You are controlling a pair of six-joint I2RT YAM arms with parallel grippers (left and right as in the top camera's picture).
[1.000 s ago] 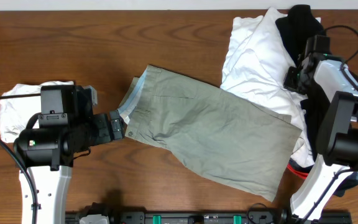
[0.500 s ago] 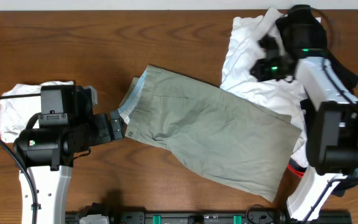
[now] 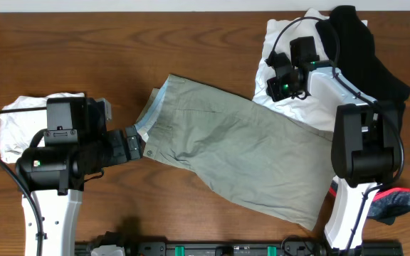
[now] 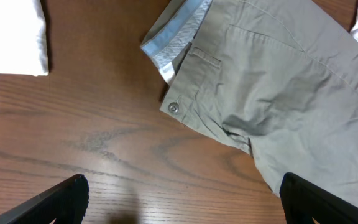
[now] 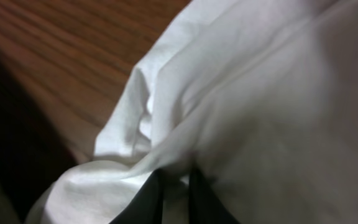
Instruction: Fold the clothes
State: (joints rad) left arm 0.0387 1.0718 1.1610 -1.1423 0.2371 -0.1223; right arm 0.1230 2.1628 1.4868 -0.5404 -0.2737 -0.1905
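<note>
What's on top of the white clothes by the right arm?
A black garment drapes over the white clothes; the right gripper pinches them. Underneath is hidden.

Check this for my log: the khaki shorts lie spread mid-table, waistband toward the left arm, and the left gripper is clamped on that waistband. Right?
Not clamped: the left gripper is wide open and holds nothing, with the waistband of the shorts lying free just ahead of it, as the left wrist view shows. The rest is right.
</note>
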